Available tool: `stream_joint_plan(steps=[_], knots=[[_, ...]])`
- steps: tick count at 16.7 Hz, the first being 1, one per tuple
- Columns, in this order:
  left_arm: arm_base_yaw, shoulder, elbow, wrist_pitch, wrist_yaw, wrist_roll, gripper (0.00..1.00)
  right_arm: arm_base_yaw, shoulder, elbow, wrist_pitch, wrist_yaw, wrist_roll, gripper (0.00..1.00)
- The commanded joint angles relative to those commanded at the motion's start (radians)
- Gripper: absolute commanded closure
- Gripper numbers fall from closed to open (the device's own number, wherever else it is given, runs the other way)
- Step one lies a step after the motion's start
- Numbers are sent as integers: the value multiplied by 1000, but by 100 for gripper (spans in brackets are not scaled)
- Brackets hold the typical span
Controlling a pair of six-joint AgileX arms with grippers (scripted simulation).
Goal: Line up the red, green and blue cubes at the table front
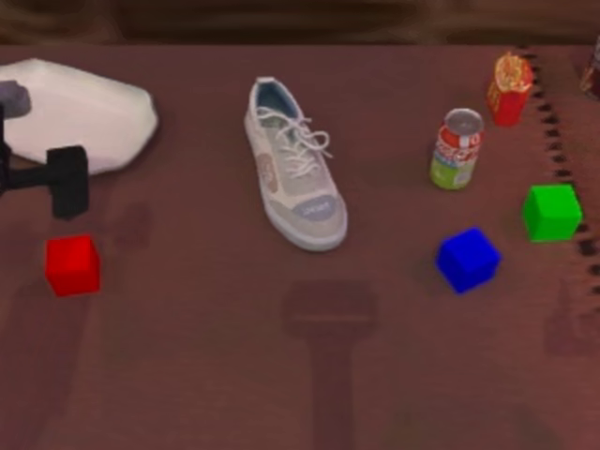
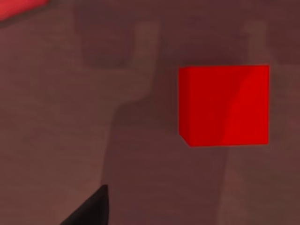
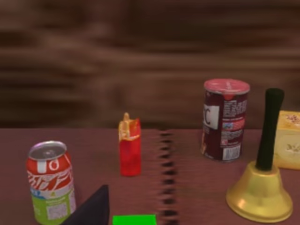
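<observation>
While the left gripper (image 1: 67,183) hovers just behind the red cube (image 1: 72,264) near the desk's (image 1: 187,375) left edge, jaw state unclear, centre over the cube before descending; green cube (image 1: 551,212) and blue cube (image 1: 467,260) sit right.

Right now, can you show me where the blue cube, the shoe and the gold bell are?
blue cube (image 1: 467,259): top view, on its top face.
shoe (image 1: 298,178): top view, on the laces at its middle.
gold bell (image 3: 259,192): right wrist view, on its round brass body.
</observation>
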Motion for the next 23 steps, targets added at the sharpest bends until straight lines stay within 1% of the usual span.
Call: stream_joint_plan(steps=[3,6,9,14,17,21,23], knots=[[-6,208,156,-108,0,-25,0,0,0,0,0,0,0,0],[-11,350,266,-178,1,-42,0,0,0,0,0,0,0,0],[-12,401,311,-205,2,-49,0,0,0,0,0,0,0,0],[-7,400,306,-200,2,-48,0,0,0,0,0,0,0,0],[-10,433,268,-132,2,-45,0,0,0,0,0,0,0,0],[-10,512,183,41,3,-45,0,0,0,0,0,0,0,0],[-11,542,152,97,3,-45,0,0,0,0,0,0,0,0]])
